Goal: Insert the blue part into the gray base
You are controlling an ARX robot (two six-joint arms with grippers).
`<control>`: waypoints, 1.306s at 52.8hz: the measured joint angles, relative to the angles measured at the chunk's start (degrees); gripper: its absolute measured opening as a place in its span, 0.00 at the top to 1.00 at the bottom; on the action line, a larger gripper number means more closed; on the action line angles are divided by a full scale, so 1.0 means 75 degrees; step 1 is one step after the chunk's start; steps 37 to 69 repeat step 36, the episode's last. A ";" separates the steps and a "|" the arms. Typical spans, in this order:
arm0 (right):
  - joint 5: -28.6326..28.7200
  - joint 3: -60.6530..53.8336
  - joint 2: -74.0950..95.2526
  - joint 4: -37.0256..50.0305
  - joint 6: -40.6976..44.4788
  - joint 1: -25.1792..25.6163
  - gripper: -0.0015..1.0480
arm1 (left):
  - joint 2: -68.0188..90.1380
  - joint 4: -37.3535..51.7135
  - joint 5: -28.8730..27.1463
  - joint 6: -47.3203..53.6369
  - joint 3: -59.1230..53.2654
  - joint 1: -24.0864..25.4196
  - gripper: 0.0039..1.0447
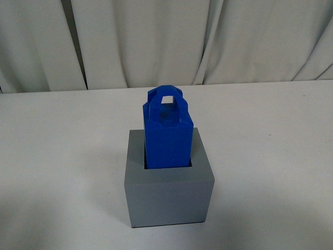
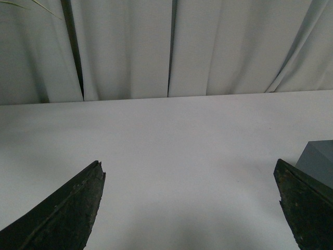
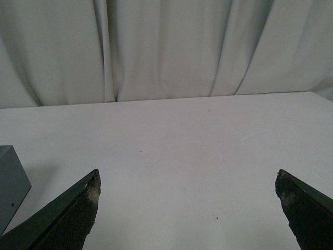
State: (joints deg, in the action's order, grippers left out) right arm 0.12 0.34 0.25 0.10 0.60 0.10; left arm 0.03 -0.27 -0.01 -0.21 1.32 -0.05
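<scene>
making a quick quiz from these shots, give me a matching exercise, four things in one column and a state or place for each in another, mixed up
Things
1. bright blue plastic block with a loop handle
2. matte gray cube base
3. left gripper
4. white curtain

States or places
A. open, holding nothing
B. standing upright in a square recess
C. hanging behind the table
D. resting on the white table

Pairs: 1-B, 2-D, 3-A, 4-C

White table [image 1: 62,135]; seemingly pale pleated curtain [image 1: 156,41]
</scene>
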 joint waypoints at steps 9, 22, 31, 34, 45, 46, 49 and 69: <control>0.0003 0.0000 0.0000 0.0000 0.0003 0.0000 0.07 | 0.0000 0.0000 0.0003 -0.0003 0.0000 0.0000 0.06; 0.0003 0.0000 0.0000 0.0000 0.0003 0.0000 0.07 | 0.0000 0.0000 0.0000 0.0000 0.0000 0.0000 0.06; 0.0003 0.0000 0.0000 0.0000 0.0003 0.0000 0.07 | 0.0000 0.0000 0.0000 0.0000 0.0000 0.0000 0.06; 0.0003 0.0000 0.0000 0.0000 0.0003 0.0000 0.07 | 0.0000 0.0000 0.0003 -0.0003 0.0000 0.0000 0.06; 0.0003 0.0000 0.0000 0.0000 0.0003 0.0000 0.07 | 0.0000 0.0000 0.0003 0.0000 0.0000 0.0000 0.06; 0.0003 0.0000 0.0000 0.0000 0.0003 0.0000 0.07 | 0.0000 0.0000 0.0003 0.0000 0.0000 0.0000 0.06; 0.0003 0.0000 0.0000 0.0000 0.0003 0.0000 0.07 | 0.0000 0.0000 0.0003 0.0000 0.0000 0.0000 0.06; 0.0003 0.0000 0.0000 0.0000 0.0003 0.0000 0.07 | 0.0000 0.0000 0.0003 0.0000 0.0000 0.0000 0.06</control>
